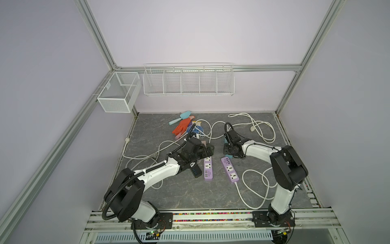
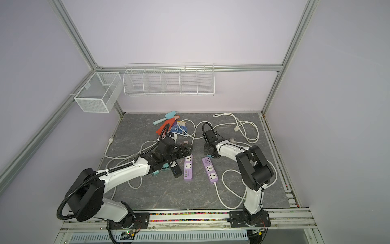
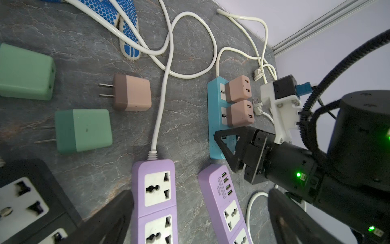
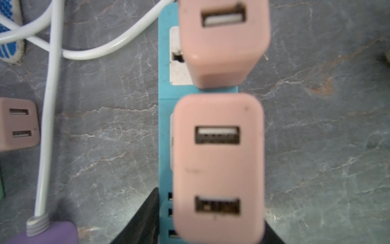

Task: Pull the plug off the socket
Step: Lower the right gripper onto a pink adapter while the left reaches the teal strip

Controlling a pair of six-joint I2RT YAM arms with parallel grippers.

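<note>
The jaws of the right gripper (image 4: 211, 208) stand one on each side of a pink USB charger (image 4: 218, 169), which is plugged upright into a blue power strip (image 4: 164, 147). The wrist view is too blurred to tell whether the pads press on it. A second pink charger (image 4: 223, 42) fills the next socket of the same strip. In both top views this strip lies just right of centre, mostly hidden under the gripper. The left gripper (image 3: 200, 193) has its jaws spread wide and empty above two purple power strips (image 3: 154, 200) at the frame's centre. A third pink charger (image 3: 132, 93), two green chargers (image 3: 84, 131) and a black power strip (image 3: 25, 202) lie loose on the grey table (image 3: 185, 126).
</note>
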